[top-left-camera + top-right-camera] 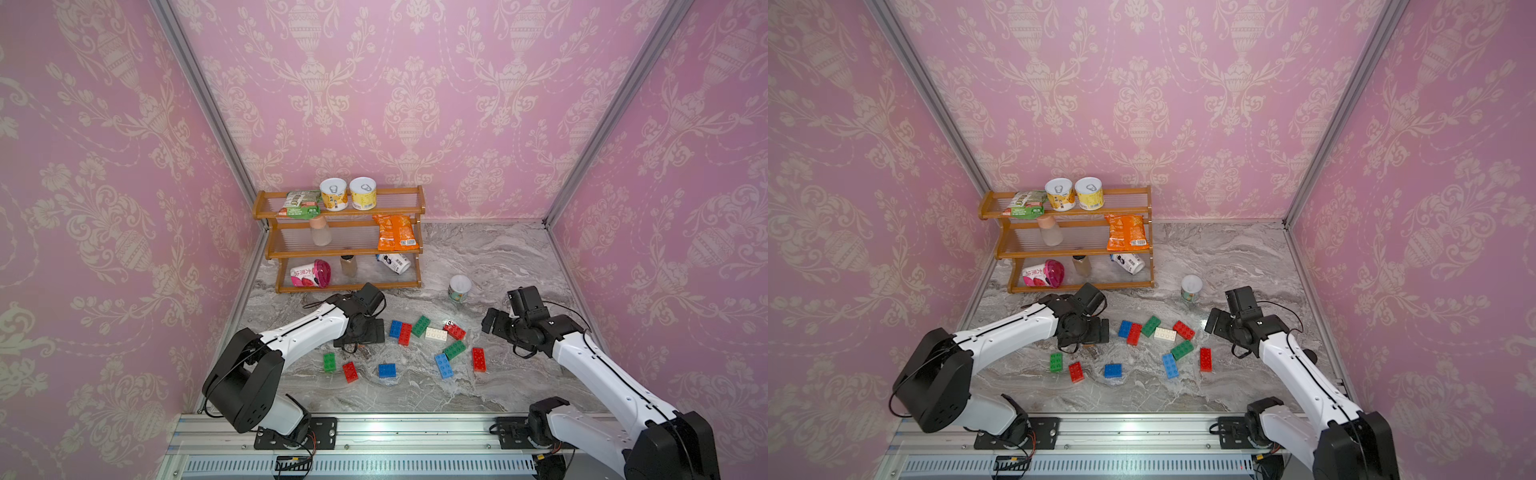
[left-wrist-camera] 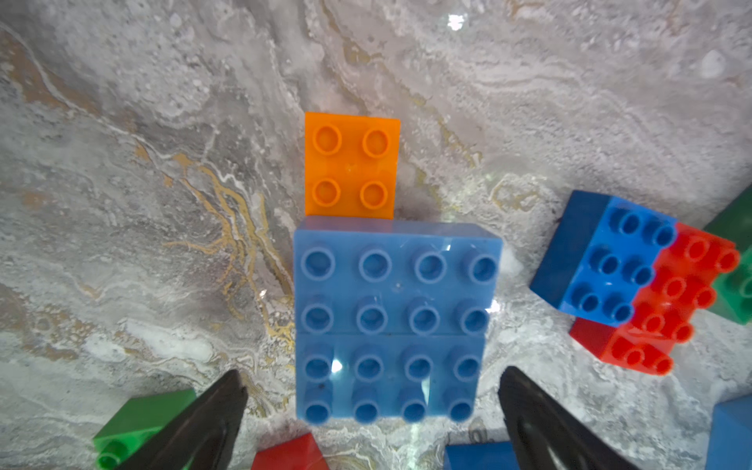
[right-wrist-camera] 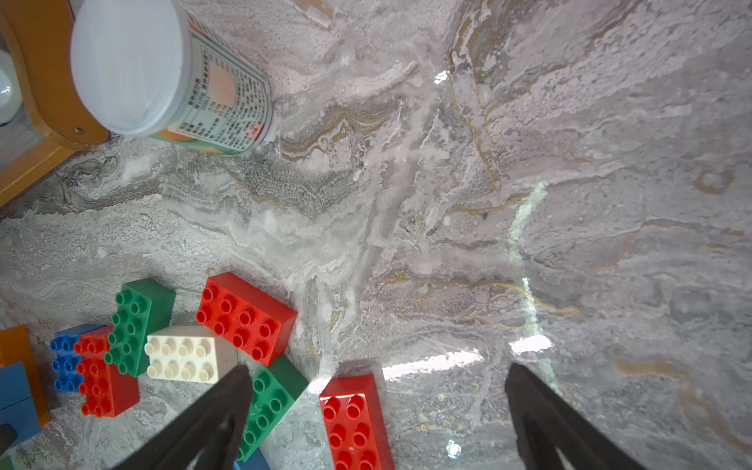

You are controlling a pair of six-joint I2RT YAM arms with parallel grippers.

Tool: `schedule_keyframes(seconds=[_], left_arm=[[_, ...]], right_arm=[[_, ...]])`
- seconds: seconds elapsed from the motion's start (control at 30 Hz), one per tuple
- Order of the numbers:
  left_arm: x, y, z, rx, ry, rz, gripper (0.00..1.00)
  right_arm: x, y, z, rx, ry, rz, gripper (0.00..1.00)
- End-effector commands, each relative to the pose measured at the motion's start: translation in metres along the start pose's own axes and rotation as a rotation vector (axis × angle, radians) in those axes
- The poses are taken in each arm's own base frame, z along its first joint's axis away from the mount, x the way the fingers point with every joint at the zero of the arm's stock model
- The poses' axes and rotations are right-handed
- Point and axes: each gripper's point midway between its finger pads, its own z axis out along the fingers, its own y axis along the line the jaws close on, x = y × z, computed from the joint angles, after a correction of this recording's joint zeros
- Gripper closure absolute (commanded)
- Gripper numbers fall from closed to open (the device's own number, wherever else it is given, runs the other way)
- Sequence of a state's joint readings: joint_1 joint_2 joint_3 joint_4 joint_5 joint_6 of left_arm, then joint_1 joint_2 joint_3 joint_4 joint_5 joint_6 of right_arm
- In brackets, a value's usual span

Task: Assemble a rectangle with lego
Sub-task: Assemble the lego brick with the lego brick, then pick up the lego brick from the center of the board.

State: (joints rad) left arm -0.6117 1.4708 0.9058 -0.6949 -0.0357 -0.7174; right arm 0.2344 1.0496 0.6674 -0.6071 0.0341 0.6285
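In the left wrist view two light blue bricks lie side by side as one square block (image 2: 390, 317), with orange brick (image 2: 352, 165) beneath it, sticking out past its far edge. My left gripper (image 2: 372, 374) is open, its fingers standing clear on either side of the block's near end. In both top views the wrist hides this block. My right gripper (image 3: 374, 374) is open above the table, with a red brick (image 3: 354, 423) lying below between its fingers, untouched. Loose bricks lie between the arms: a blue and red pair (image 1: 401, 330), green (image 1: 420, 326), white (image 1: 435, 333), red (image 1: 454, 331).
More bricks lie nearer the front: green (image 1: 329, 362), red (image 1: 350, 371), blue (image 1: 387, 370), blue (image 1: 443, 365), red (image 1: 478, 359). A wooden shelf (image 1: 345, 249) with cans and packets stands at the back left. A white cup (image 1: 459, 289) stands near the right gripper (image 1: 492, 322).
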Motion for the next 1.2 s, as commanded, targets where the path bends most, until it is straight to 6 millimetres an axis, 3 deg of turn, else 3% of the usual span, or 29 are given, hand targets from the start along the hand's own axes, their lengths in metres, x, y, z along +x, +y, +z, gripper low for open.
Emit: schedule_keyframes(seconds=[0.0, 0.1, 0.23, 0.4, 0.53, 0.67, 0.93, 1.17], left_arm=[[-0.022, -0.015, -0.029, 0.042, -0.102, 0.021, 0.01], [-0.033, -0.042, -0.04, 0.106, -0.169, 0.122, 0.01], [-0.033, -0.089, -0.043, 0.177, -0.201, 0.326, 0.01], [-0.007, -0.152, -0.039, 0.251, -0.191, 0.645, 0.01], [0.018, -0.186, -0.031, 0.264, -0.158, 0.841, 0.03], [0.039, -0.202, -0.02, 0.255, -0.125, 0.952, 0.09], [0.08, -0.211, -0.005, 0.231, -0.083, 1.172, 0.13], [0.096, -0.218, 0.007, 0.227, -0.041, 1.206, 0.15]], right_arm=[[-0.001, -0.004, -0.004, 0.019, -0.017, -0.001, 0.0], [-0.001, -0.008, -0.006, 0.041, -0.019, 0.0, 0.0], [-0.002, -0.014, -0.011, 0.057, -0.029, 0.011, 0.0], [0.0, -0.022, -0.015, 0.079, -0.028, 0.025, 0.0], [0.0, -0.028, -0.018, 0.098, -0.028, 0.027, 0.0], [0.001, -0.031, -0.02, 0.103, -0.032, 0.031, 0.0], [0.005, -0.033, -0.02, 0.097, -0.029, 0.025, 0.0], [0.008, -0.034, -0.02, 0.087, -0.036, 0.023, 0.0]])
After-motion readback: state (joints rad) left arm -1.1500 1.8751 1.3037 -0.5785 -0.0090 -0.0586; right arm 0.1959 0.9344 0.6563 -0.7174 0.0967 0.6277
